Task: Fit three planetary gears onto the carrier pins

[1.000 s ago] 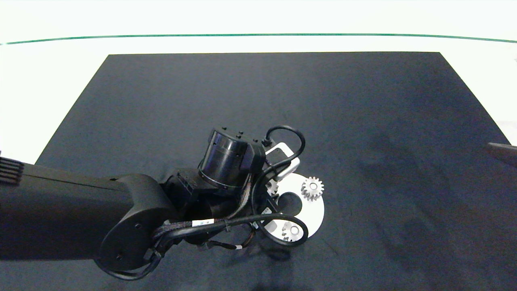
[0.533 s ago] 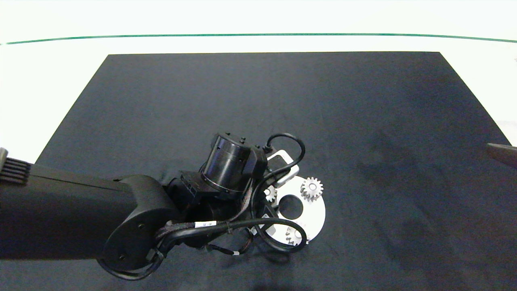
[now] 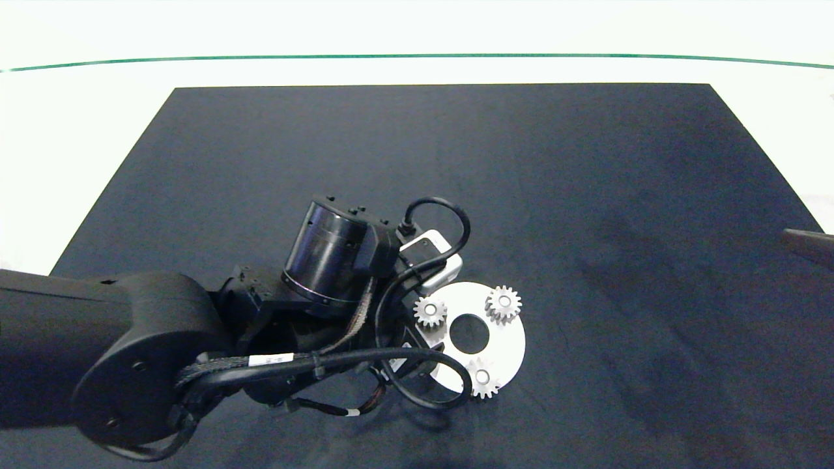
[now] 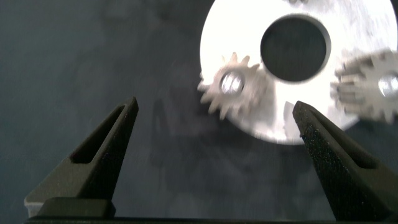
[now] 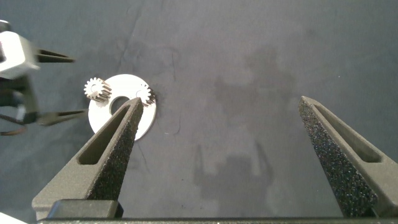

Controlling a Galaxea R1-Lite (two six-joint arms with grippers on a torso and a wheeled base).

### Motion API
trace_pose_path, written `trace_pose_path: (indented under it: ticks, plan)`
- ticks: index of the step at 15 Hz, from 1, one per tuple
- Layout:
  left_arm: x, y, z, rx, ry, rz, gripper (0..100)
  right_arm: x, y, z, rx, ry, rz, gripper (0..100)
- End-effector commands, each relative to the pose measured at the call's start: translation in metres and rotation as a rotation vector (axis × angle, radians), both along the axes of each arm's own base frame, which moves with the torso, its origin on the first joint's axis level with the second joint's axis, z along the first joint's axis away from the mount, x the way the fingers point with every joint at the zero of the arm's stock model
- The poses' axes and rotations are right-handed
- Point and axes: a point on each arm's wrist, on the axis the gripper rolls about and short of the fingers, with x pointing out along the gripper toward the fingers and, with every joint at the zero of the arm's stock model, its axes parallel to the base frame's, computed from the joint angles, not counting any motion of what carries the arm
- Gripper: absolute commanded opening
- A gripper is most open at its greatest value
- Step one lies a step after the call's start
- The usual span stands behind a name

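A white disc lies on the black mat and carries three small silver gears in a triangle around its centre hole. Each gear sits on a carrier pin, whose pale top shows in the bore. My left gripper is open just off the disc's left rim, with nothing between its fingers. The nearest gear lies beyond its fingertips, and another gear is farther along the disc. My right gripper is open and empty, far to the right of the disc.
The black mat covers most of the white table. The left arm's wrist and cables overhang the mat left of the disc. At the mat's right edge, only the tip of the right arm shows.
The left arm has drawn back to the left, off the disc. This uncovers the left-hand gear, which stays on its pin. The right arm has not moved.
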Motion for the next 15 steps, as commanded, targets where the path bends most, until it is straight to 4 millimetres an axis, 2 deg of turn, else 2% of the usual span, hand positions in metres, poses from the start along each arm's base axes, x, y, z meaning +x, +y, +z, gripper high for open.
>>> trace_pose_path:
  ticks: [1,2,5,9,11,13,15]
  plan:
    - [-0.017,0.036,0.017,-0.037,-0.029,0.048,100,0.001,-0.001,-0.001,-0.002,0.004,-0.019,100]
    - [-0.021,0.046,0.02,-0.046,-0.038,0.068,100,0.001,-0.002,-0.001,-0.001,0.003,-0.026,100]
    - [-0.044,0.104,0.038,-0.12,-0.098,0.202,100,-0.006,-0.015,-0.002,-0.014,0.017,-0.107,100]
    - [-0.089,0.18,0.058,-0.179,-0.207,0.474,100,-0.023,-0.038,-0.009,-0.034,0.06,-0.297,100]
    - [-0.12,0.204,0.065,-0.19,-0.258,0.594,100,-0.043,-0.049,-0.011,-0.035,0.062,-0.413,100]
    - [-0.153,0.22,0.068,-0.198,-0.32,0.729,100,-0.075,-0.056,-0.016,-0.04,0.045,-0.524,100]
    - [-0.182,0.227,0.072,-0.222,-0.424,0.838,100,-0.113,-0.057,-0.025,-0.055,-0.002,-0.593,100]
